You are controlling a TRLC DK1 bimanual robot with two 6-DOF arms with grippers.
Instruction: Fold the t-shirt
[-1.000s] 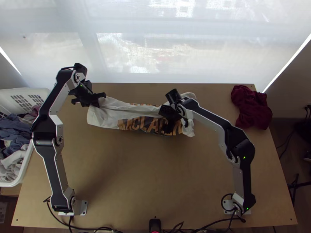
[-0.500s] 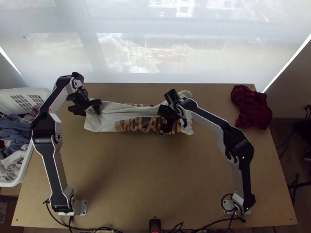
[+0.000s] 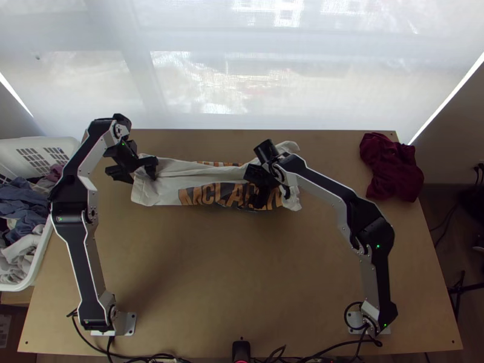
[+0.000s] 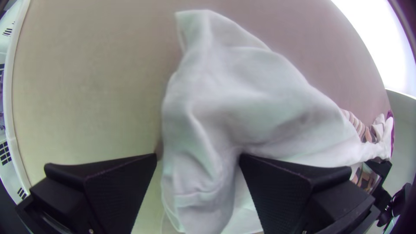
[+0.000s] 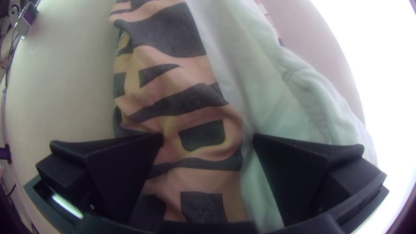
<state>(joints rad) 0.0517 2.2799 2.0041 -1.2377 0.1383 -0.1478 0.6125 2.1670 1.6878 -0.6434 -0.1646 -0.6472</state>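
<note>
T-shirt lies rumpled; my left gripper gapes wide at white end, my right gripper wide over lettered part, cloth between jaws.

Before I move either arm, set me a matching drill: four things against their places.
Things:
1. left claw
2. right claw
3. dark red cloth
4. white basket

Places, as the top view shows them:
A. left edge of the table, holding clothes
B. open over the printing on the shirt
C. open at the shirt's left end
D. bunched at the table's far right

Pairs: 1-C, 2-B, 3-D, 4-A
</note>
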